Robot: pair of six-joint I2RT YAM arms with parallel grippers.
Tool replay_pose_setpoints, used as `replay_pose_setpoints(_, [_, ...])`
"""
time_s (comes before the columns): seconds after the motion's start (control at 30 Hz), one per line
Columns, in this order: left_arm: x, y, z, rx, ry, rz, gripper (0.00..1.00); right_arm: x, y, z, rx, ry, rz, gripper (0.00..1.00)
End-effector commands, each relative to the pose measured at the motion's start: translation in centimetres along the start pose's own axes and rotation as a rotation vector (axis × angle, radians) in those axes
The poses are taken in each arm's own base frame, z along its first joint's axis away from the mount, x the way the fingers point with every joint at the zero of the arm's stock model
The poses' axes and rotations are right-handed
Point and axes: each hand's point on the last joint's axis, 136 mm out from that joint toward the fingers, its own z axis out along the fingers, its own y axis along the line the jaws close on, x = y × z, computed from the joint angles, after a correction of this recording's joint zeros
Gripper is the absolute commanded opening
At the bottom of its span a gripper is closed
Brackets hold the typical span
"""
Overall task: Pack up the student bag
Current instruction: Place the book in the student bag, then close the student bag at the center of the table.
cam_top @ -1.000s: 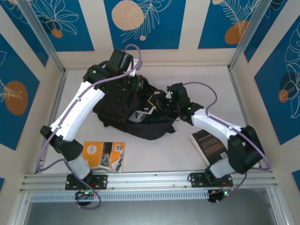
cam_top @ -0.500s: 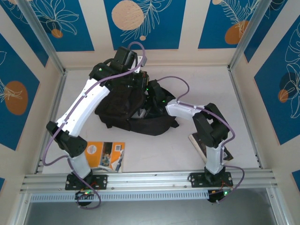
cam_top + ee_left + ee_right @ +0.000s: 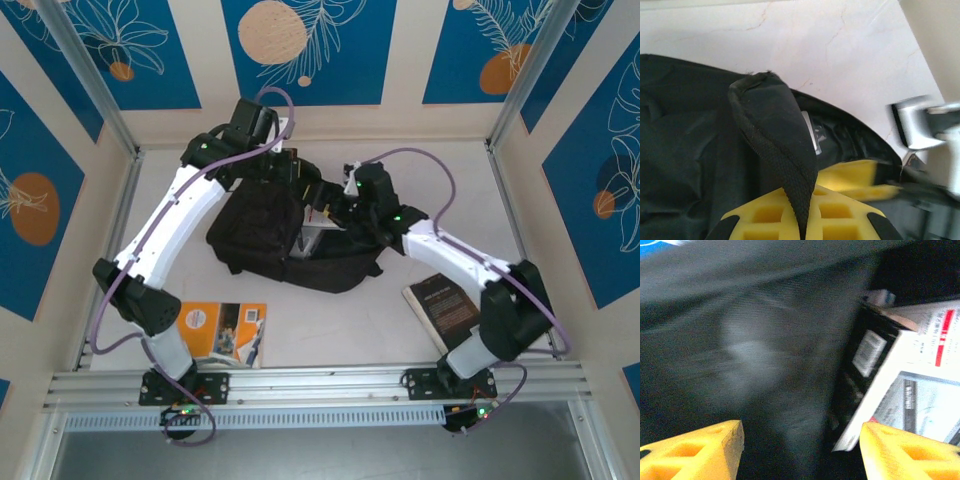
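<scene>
Student bag (image 3: 255,235) lies slumped on the white table (image 3: 420,170), mid-field and between the two arms. It is black matt fabric, creased and folded over itself, a rounded bulk far larger than anything else present, its edges bound in coarse woven webbing. Judgement on handling: limp, with no frame of its own. It will sag wherever it is not held, so the mouth would likely fall shut unless an edge is lifted. Weight is probably modest, and it seems more apt to drag and bunch on the table than to slide cleanly. It is not fragile. The best hold looks to be the bound rim of the opening or a strap, since the webbing is rough and thick enough for a firm pinch, whereas a flat panel would only gather and slip. Left gripper (image 3: 802,220) has its yellow fingers clamped on just such a rim fold, with the fabric standing in a peak above the pinch and the opening lifted behind it. Right gripper (image 3: 800,445) sits at the mouth with fingers spread wide and nothing between them, facing dark, blurred lining. A white printed box or book (image 3: 910,370) stands tilted inside the bag, to the right in the right wrist view. Lying apart from the bag are an orange book (image 3: 222,332) near left and a dark book (image 3: 448,308) near right, beside the right arm.
</scene>
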Motion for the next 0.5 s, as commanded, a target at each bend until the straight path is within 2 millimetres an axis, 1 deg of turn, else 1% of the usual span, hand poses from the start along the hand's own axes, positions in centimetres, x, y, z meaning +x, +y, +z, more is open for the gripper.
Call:
replay_pose_setpoints(0.0, [-1.9,0.2,-1.3,0.002,-0.103,-0.015,0.0,1.2,-1.9,-2.7,0.107,0.048,-0.062,0.62])
replay_pose_setpoints(0.07, [-1.1,0.3,-0.2,0.008,-0.071,-0.025,0.0,1.5,-2.7,-4.7,0.186,0.044,-0.103,0.6])
replay_pose_setpoints(0.13, [-0.1,0.4,1.0,0.016,-0.03,-0.041,0.0,1.8,-3.5,-6.8,0.274,0.033,-0.181,0.57])
replay_pose_setpoints(0.2, [1.1,0.3,2.4,0.023,0.011,-0.053,0.0,2.3,-4.1,-8.9,0.326,0.024,-0.239,0.54])
replay_pose_setpoints(0.27, [2.3,-0.1,3.6,0.03,0.049,-0.055,0.0,3.1,-5.2,-11.1,0.37,0.026,-0.234,0.48])
replay_pose_setpoints(0.3, [2.8,-0.3,4.1,0.034,0.066,-0.053,0.0,3.6,-5.4,-11.9,0.373,0.034,-0.223,0.47])
replay_pose_setpoints(0.33, [3.4,-0.7,4.6,0.041,0.083,-0.053,0.05,4.2,-5.7,-12.8,0.374,0.043,-0.21,0.46])
replay_pose_setpoints(0.4, [4.0,-1.3,5.1,0.059,0.108,-0.056,0.2,5.4,-6.4,-14.1,0.386,0.058,-0.202,0.46])
replay_pose_setpoints(0.47, [4.1,-2.0,4.8,0.1,0.115,-0.062,0.4,6.1,-7.3,-15.5,0.414,0.061,-0.208,0.46])
